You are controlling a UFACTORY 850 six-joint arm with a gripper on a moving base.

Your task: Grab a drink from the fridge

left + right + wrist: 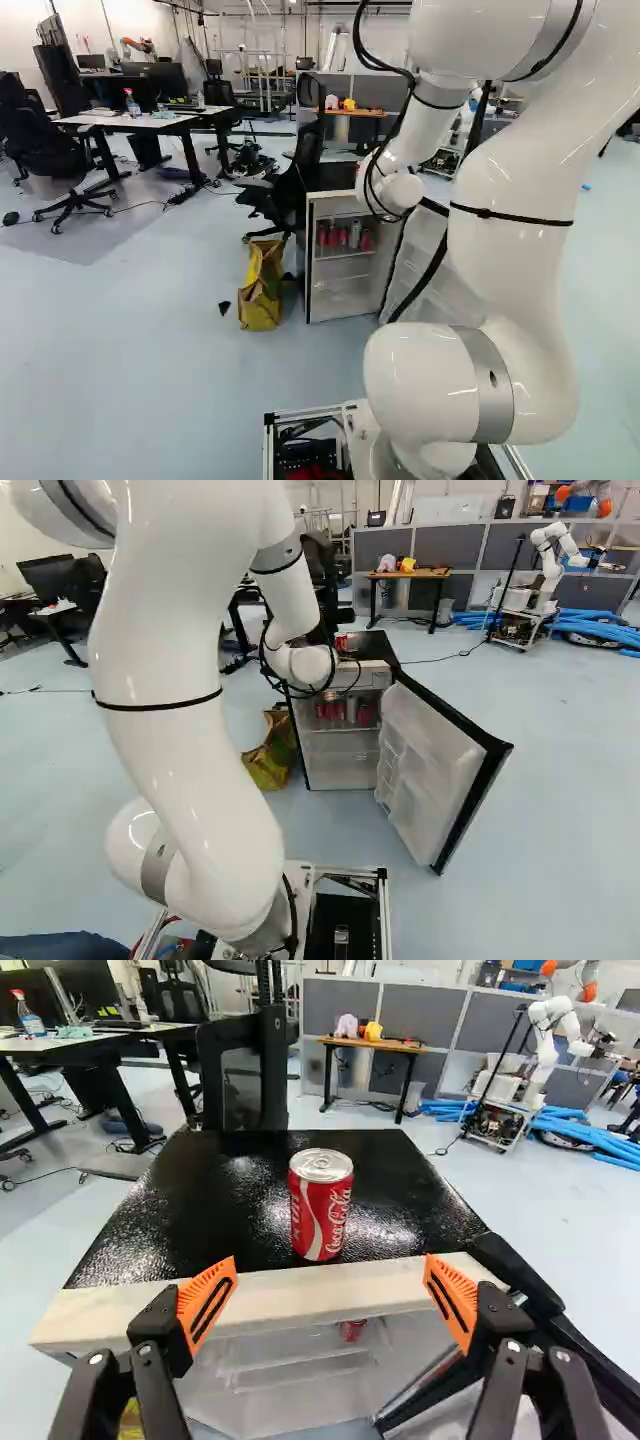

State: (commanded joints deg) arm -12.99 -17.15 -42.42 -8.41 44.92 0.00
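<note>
Wrist view: the gripper (330, 1265) is spread wide, its two orange pads (207, 1305) facing each other well apart, with nothing held between them. A red drink can (320, 1210) with a silver lid stands upright on the black top (200, 1210) of the mini fridge, near its pale front edge (290, 1296). The can lies ahead of the gripper, beyond the fingertips and roughly in line with the middle of the gap, touching neither finger. Lower down, inside the fridge, part of a second red can (352, 1330) shows. Base views: the fridge door (430, 765) stands open, and a silver can (354, 234) and several red cans (334, 237) stand on an inner shelf, below the level of the can on top. The white arm (190, 710) reaches toward the fridge, its wrist hiding the gripper. A yellow bag (262, 285) rests on the floor beside the fridge.
</note>
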